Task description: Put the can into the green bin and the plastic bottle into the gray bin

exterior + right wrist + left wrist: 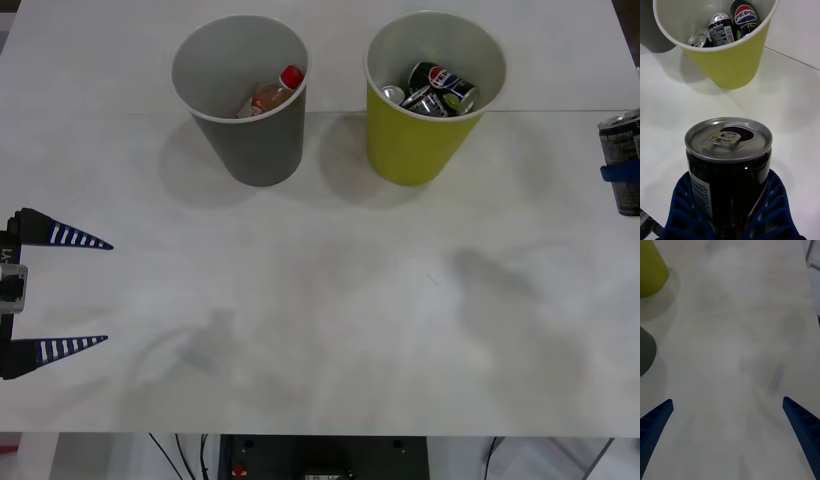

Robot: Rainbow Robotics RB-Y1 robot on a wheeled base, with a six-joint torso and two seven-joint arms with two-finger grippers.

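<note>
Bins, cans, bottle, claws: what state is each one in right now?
Gray bin: upright, holds the bottle.
Bottle: leaning inside the gray bin, red cap on.
Green bin: upright, holds several cans.
Pepsi can: lying in the green bin.
Can: upright, opened, gripped.
Right gripper: shut on the can.
Left gripper: open, empty, above the table.

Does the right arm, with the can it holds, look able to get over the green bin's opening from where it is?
Probably yes. The right gripper is shut on the can, and the green bin stands ahead of it with nothing between them. Its mouth is open, though cans already lie inside.
</note>
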